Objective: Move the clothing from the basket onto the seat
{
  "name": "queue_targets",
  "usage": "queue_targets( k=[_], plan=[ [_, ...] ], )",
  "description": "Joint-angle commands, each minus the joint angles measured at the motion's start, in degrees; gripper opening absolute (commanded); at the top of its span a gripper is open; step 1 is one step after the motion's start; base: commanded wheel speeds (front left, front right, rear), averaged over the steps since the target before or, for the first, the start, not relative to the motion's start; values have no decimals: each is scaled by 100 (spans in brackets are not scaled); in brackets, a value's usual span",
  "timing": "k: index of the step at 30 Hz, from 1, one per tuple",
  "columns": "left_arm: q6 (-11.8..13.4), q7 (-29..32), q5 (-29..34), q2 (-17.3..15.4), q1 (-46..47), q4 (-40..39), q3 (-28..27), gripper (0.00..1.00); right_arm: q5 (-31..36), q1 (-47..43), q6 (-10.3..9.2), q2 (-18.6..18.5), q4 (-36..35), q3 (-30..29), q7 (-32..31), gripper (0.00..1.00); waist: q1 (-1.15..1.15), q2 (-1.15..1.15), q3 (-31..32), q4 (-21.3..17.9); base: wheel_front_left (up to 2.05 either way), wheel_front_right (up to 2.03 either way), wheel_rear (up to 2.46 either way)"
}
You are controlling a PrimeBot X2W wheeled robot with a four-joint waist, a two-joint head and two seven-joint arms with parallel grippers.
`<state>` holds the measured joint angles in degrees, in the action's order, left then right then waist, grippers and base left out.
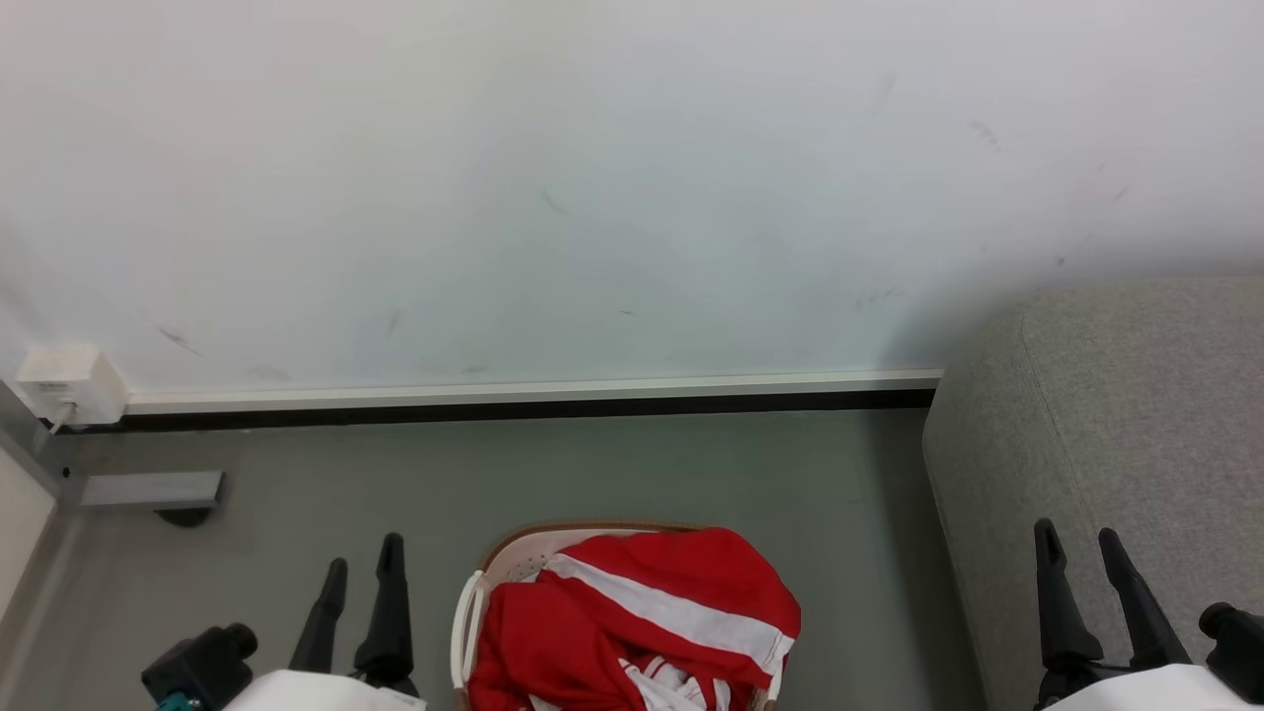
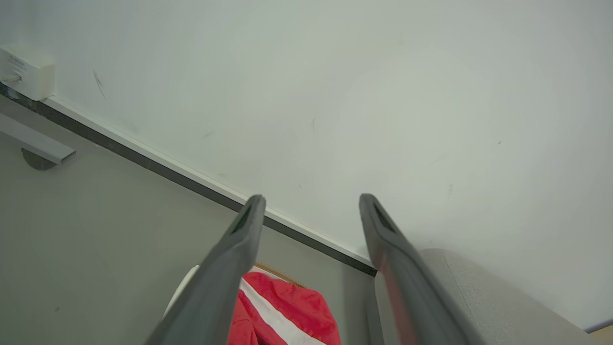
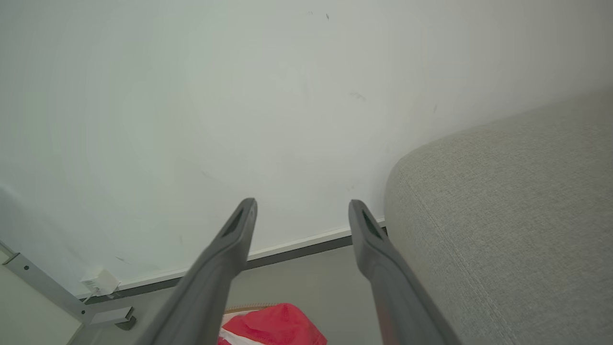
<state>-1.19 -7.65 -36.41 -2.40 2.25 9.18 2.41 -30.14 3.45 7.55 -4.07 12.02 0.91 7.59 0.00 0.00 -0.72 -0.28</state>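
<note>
While the left fingers (image 1: 388,602) and right fingers (image 1: 1057,592) hang wide and empty, clothing (image 1: 632,622) heaps the basket (image 1: 509,558). Looks soft, light: pinch a top fold.

Bare floor (image 1: 869,513) lies open between the basket (image 1: 513,553) and the seat (image 1: 1106,415).

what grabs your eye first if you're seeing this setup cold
The bright red clothing with white stripes, heaped in the basket at the bottom centre of the head view, stands out against the grey floor. To its right rises the big grey seat. The left gripper and right gripper hang open at the lower corners, holding nothing.
</note>
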Motion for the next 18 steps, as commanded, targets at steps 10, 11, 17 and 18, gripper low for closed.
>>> queue_targets(
  k=[10,11,17,18],
  plan=[
    [59,-185,799,-52,-41,-148,102,100,770,72,-7,-83,-38,98,192,100,0,0,-5,-11,0,0,0],
    [57,-201,875,-53,-50,-145,108,100,835,73,-7,-86,-31,105,207,100,0,0,-7,-15,0,0,0],
    [41,-290,1268,-56,-83,-99,91,100,1181,88,-8,-104,36,144,286,100,0,0,-18,-35,0,0,0],
    [41,-294,1325,-56,-82,-94,89,100,1236,93,-8,-106,48,151,301,100,0,0,-20,-36,0,0,0]
  ],
)
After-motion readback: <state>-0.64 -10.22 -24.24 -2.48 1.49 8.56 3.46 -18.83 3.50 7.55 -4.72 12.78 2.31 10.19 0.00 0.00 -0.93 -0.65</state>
